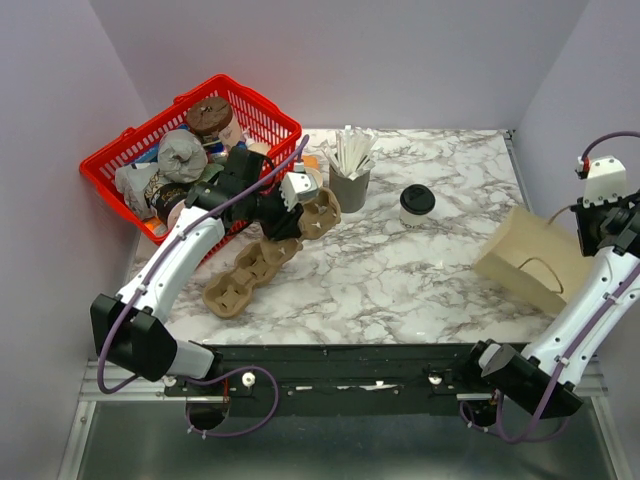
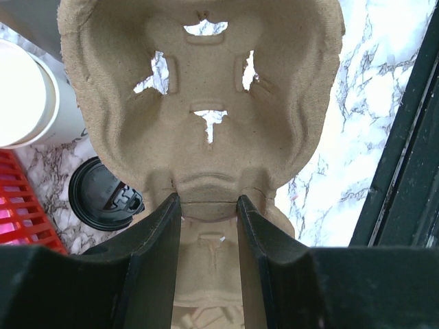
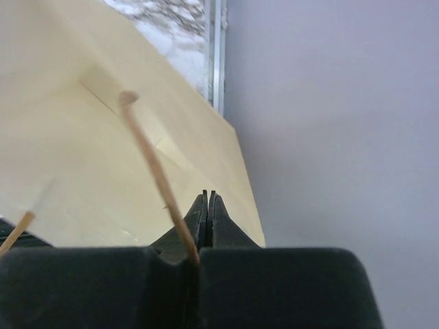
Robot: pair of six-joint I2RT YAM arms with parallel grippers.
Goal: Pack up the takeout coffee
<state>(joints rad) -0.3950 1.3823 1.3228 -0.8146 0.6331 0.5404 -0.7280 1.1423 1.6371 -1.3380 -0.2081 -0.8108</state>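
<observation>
Fingers (image 2: 154, 260) of left gripper (image 2: 209, 202) clamped on pulp carrier (image 2: 206, 103); right gripper (image 3: 208, 197) pinched together
Left wrist view alone showed black lid (image 2: 103, 197) lying on table (image 2: 357, 137)

Nothing legible here tbh, the stuff (image 1: 150, 188) in the red basket (image 1: 262, 112) is too small to make out any labels.

**Open marble around the coffee; clutter left, bag right**

You have bare table (image 1: 400, 290) in front of the takeout coffee (image 1: 416, 204) and on both its sides. Left of it, near but apart, stands the grey cup of sticks (image 1: 350, 182). Beyond that the left gripper (image 2: 209, 204) grips a pulp carrier (image 1: 320, 212), with a second carrier (image 1: 250, 272) lying flat near the red basket (image 1: 265, 118). The paper bag (image 1: 528, 260) blocks the right edge, the right gripper (image 3: 208, 203) closed beside it.
</observation>
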